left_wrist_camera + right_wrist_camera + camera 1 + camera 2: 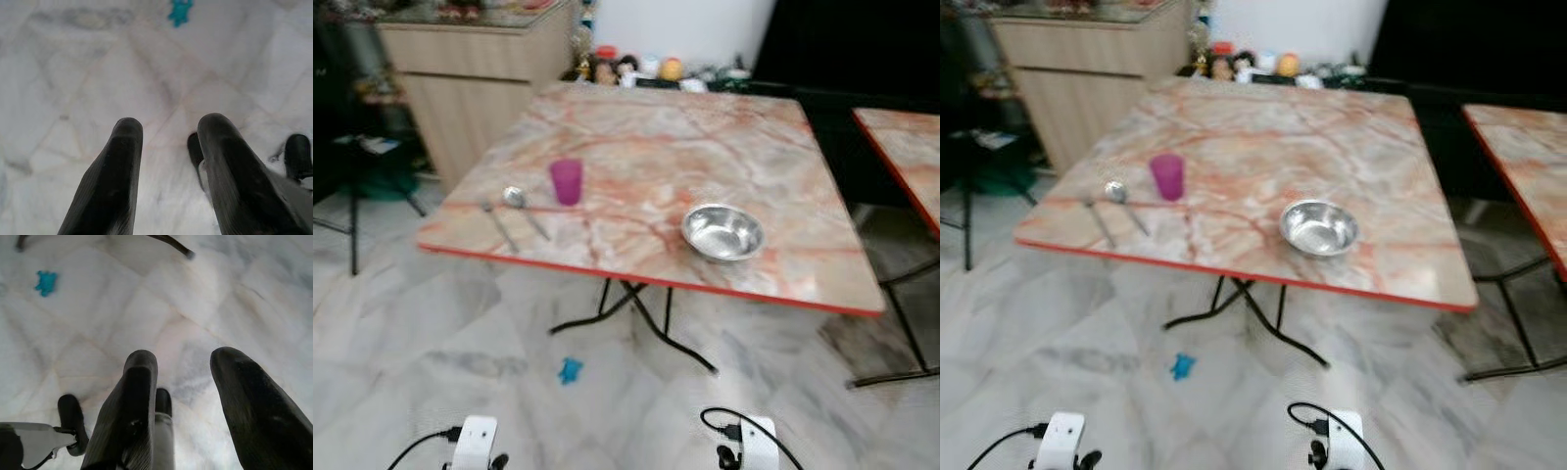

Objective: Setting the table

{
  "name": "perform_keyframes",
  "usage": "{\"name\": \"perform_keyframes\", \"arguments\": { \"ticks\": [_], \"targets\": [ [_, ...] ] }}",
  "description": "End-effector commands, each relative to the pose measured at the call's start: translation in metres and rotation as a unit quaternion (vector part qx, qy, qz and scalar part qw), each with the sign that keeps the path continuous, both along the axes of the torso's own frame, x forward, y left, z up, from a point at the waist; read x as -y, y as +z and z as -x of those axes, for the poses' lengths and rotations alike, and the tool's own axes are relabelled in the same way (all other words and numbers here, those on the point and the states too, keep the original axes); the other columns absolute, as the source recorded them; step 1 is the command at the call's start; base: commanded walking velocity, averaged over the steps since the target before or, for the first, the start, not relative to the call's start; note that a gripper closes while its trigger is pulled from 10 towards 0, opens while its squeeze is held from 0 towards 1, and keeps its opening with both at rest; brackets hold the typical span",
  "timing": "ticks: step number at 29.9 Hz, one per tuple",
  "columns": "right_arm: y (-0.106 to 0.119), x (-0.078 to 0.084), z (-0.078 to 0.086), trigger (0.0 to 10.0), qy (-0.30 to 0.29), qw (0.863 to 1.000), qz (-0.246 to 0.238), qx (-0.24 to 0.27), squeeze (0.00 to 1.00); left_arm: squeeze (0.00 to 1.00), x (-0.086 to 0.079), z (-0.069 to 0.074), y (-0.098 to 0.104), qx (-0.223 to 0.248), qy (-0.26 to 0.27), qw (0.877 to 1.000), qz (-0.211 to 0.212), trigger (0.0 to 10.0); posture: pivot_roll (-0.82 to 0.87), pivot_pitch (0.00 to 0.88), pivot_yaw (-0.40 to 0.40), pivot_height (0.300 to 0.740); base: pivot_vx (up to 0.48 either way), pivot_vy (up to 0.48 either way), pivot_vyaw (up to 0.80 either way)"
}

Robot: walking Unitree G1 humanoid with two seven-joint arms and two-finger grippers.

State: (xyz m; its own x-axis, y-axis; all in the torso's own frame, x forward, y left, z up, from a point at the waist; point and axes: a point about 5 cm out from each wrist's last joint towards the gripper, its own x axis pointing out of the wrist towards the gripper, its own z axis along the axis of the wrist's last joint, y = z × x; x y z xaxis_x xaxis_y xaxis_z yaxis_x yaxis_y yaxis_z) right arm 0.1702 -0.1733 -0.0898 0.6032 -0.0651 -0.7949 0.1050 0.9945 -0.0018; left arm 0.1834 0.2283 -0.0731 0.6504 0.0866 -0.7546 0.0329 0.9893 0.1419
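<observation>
A marble-patterned folding table [705,147] with a red edge stands ahead of me. On its near left part sit a purple cup [566,181], a metal spoon [522,206] and a fork [497,225]. A steel bowl [722,232] rests near the front edge, right of centre. Both arms hang low over the floor. My left gripper [166,142] is open with nothing between its fingers. My right gripper [188,367] is open too and holds nothing.
A small blue object [570,369] lies on the pale tiled floor under the table's front. A wooden cabinet [480,78] stands at the back left. A second table [906,157] is on the right. Small figurines [626,67] line the back wall.
</observation>
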Motion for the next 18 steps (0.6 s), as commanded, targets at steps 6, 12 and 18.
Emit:
{"name": "perform_keyframes", "arguments": {
  "ticks": [6, 12, 18],
  "targets": [
    [-0.0012, 0.0026, 0.0024, 10.0, -0.002, 1.0, 0.002, -0.009, 0.0, 0.0, 0.0037, -0.0015, -0.0003, 0.002, 0.003, 1.0, 0.006, 10.0, 0.14, 0.014, -0.047, 0.74, 0.0, 0.0, -0.74],
    [-0.0015, 0.0019, 0.0032, 10.0, 0.0, 1.0, -0.002, -0.008, 0.0, 0.0, 0.0066, -0.003, -0.0001, 0.004, -0.003, 1.0, 0.007, 10.0, 0.14, 0.014, -0.047, 0.74, 0.0, 0.0, -0.57],
    [-0.0023, 0.0007, 0.0044, 10.0, 0.001, 1.0, -0.002, -0.013, 0.0, 0.0, 0.0069, -0.0032, -0.0001, 0.004, -0.005, 1.0, 0.007, 10.0, 0.14, 0.016, -0.046, 0.74, 0.0, 0.0, -0.25]
  ]
}}
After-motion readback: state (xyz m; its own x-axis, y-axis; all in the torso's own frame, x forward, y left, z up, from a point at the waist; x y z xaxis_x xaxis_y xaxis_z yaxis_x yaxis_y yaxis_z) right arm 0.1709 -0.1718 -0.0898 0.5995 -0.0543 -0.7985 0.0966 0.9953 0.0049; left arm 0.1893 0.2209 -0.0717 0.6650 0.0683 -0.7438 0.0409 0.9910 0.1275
